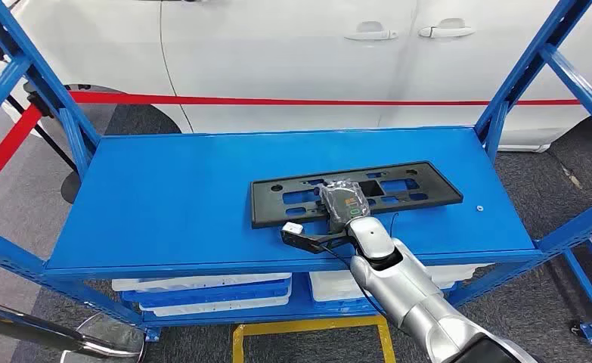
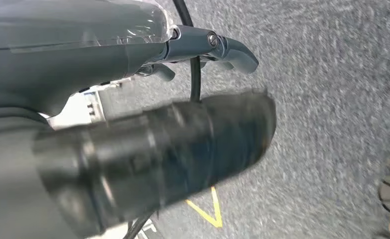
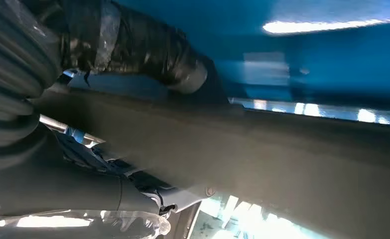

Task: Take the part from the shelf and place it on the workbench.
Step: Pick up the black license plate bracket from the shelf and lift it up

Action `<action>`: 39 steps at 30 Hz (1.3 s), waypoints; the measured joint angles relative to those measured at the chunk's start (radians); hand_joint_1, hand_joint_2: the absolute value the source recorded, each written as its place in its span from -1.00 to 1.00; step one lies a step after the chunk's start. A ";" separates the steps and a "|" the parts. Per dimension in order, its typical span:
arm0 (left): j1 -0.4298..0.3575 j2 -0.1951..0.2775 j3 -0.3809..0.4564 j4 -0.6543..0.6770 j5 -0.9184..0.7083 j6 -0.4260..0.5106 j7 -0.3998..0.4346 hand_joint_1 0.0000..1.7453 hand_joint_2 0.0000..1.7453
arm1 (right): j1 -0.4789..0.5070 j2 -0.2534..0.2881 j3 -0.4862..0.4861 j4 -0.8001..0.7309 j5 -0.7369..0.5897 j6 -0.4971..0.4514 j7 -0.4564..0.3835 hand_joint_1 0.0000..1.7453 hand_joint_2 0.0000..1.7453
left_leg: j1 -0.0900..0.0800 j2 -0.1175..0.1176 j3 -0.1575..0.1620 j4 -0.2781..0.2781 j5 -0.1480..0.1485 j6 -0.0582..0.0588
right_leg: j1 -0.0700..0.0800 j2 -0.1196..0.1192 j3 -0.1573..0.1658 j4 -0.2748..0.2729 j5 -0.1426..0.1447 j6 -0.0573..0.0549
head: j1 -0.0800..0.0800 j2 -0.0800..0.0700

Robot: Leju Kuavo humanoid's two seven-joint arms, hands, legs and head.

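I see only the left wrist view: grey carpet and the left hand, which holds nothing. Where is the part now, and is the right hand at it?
Observer: In the head view, the black part lies flat on top of the blue shelf.
Operator: And the right hand?
Observer: The right hand is over the part's middle, by its near edge.
Operator: Does it grip?
Observer: In the right wrist view, the thumb lies on one face of the part and the fingers on the other, so it seems to grip the edge.
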 joint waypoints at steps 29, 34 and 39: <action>0.003 0.001 0.013 0.000 0.074 0.095 0.052 -1.00 1.00 | 0.026 -0.034 0.016 -0.124 -0.202 0.006 -0.106 1.00 1.00 | 0.000 0.004 0.001 0.003 -0.003 0.011 | -0.001 0.003 0.001 -0.007 0.005 0.026 | 0.000 0.000; 0.012 0.003 0.021 0.001 0.078 0.111 0.086 -1.00 1.00 | 0.059 -0.074 -0.024 -0.312 -0.268 0.015 -0.153 1.00 1.00 | 0.002 0.010 0.010 -0.023 0.018 0.036 | -0.004 0.006 -0.001 -0.001 -0.007 0.049 | 0.000 0.000; 0.012 0.002 0.021 0.001 0.078 0.113 0.094 -1.00 1.00 | 0.096 -0.113 -0.069 -0.498 -0.356 0.042 -0.228 1.00 1.00 | 0.010 0.016 -0.001 -0.036 0.036 0.042 | -0.019 0.003 -0.091 0.241 -0.144 0.066 | 0.000 0.000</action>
